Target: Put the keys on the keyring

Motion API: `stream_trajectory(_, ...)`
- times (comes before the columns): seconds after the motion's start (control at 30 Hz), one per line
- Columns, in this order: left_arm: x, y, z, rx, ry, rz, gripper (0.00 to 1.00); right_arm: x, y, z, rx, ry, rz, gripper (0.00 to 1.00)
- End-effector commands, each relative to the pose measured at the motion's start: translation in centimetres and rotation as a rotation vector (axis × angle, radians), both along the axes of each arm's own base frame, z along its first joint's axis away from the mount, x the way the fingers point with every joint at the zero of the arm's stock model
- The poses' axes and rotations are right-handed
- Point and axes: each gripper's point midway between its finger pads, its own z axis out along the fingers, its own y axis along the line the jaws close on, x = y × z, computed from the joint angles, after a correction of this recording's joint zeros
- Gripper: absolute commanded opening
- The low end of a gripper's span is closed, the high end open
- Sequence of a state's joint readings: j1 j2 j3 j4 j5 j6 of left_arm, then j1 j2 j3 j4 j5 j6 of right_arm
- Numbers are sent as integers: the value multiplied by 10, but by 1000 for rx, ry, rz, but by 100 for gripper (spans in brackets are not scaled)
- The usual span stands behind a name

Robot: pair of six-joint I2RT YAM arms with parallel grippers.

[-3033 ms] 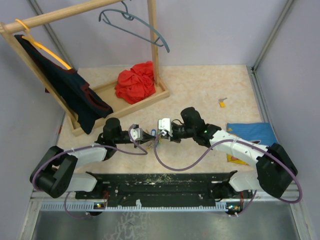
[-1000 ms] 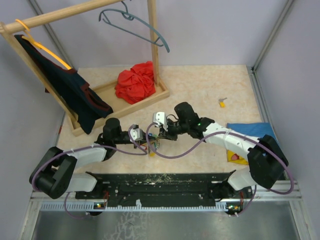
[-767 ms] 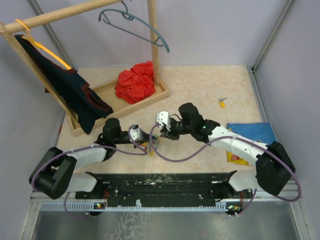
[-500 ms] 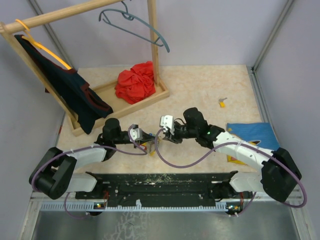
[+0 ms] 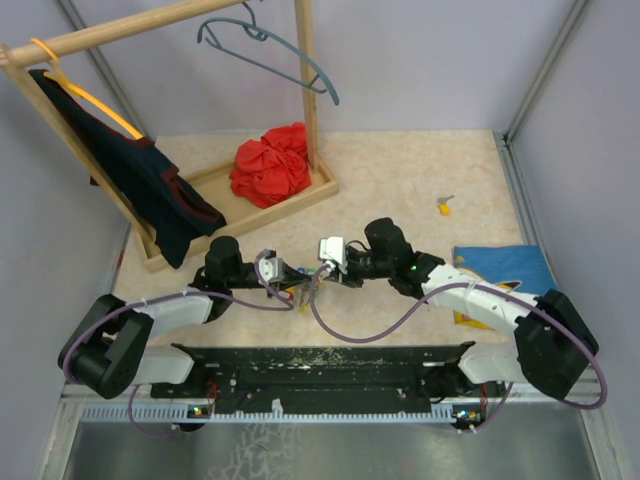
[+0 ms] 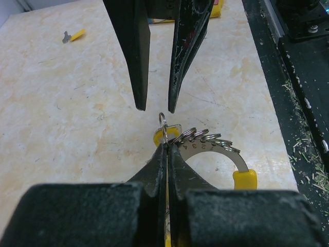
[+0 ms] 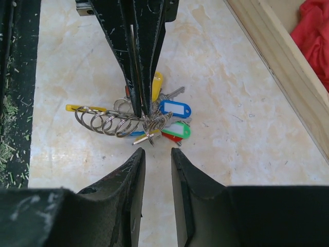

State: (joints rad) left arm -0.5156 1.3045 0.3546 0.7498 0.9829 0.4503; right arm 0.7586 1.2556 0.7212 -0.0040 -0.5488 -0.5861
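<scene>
- Grey metal keyring (image 7: 103,122): one, an arc with yellow caps at its ends, threaded with a row of small split rings. It sits low over the counter (image 5: 400,170) between the two arms, near the front edge.
- Keys (image 7: 175,109): more than four tags in the bunch at the keyring's end, in blue, green, yellow and red. They are crowded together and touching.
- Loose key (image 5: 444,206): one, yellow-tagged, lying well apart toward the far right of the counter.
- Left fingers (image 6: 157,170): pressed fully together, no gap, tips closed on the keyring where the split rings bunch. One small ring stands upright just beyond the tips.
- Right fingers (image 7: 128,175): parted by a narrow gap, nothing between them. The tips face the left fingers, just short of the bunch and not touching it.
- View differences: the right wrist view best shows the four tag colours and the coil of rings. The left wrist view hides the tags but shows the keyring's arc and one yellow cap. In the top view the bunch is too small to count.
- Also present: one grey hanger (image 5: 270,50) and one orange hanger (image 5: 85,95) on the wooden rack (image 5: 305,90), one red cloth (image 5: 272,162), one blue cloth (image 5: 500,265).
</scene>
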Motion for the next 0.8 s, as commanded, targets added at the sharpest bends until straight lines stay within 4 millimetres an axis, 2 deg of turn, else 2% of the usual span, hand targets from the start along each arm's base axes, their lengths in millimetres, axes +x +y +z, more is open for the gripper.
stream_trajectory(0.0,-5,-2,13,-32,-46,-43,1,4,15,20,55,-57,61,27)
stream_trajectory(0.6,-7,-3,13,-33,-39,-58,1,5,21,23,54,-49,91,20)
stream_trajectory(0.77,-6,-3,13,-33,-40,-57,1,2,22,22,45,-29,108,11)
